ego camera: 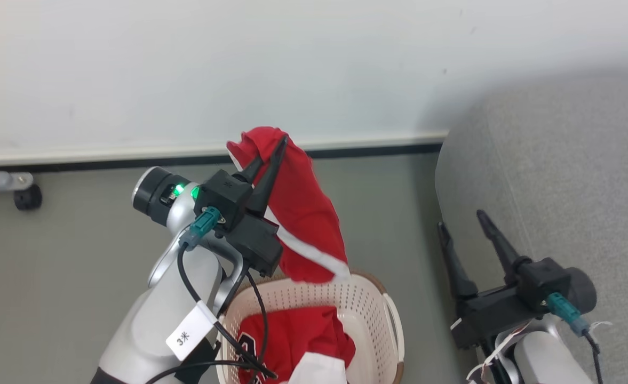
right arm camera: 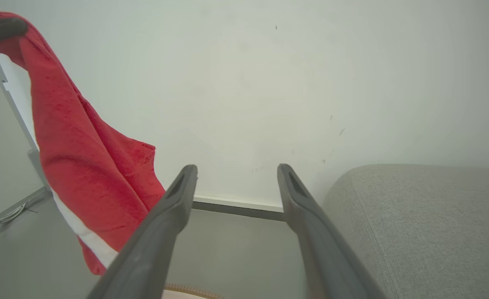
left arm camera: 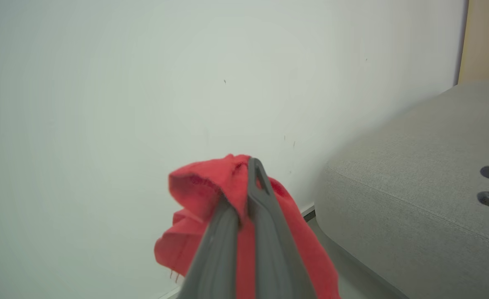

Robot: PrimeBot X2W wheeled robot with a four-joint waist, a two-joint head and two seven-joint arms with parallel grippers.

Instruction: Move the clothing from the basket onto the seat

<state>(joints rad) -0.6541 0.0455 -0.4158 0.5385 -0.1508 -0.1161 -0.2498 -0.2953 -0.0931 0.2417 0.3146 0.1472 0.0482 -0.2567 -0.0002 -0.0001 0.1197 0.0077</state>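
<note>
Pinching the top fold of one red garment (ego camera: 305, 213), the left gripper (ego camera: 273, 148) has its jaws pressed together. Its arm is raised above the basket (ego camera: 370, 304), with the cloth hanging down. A second red garment (ego camera: 292, 333) lies inside the basket. The right gripper (ego camera: 461, 218) is empty, jaws spread, beside the grey seat (ego camera: 559, 176). The floor (ego camera: 79, 256) is grey and the wall (ego camera: 292, 64) white.

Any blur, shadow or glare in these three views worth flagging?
Head view: sharp, with a soft shadow on the wall above the sofa. Left wrist view: the left gripper and the red garment it pinches look soft, so close to the lens. Right wrist view: evenly lit, no glare; the right gripper looks soft.
</note>
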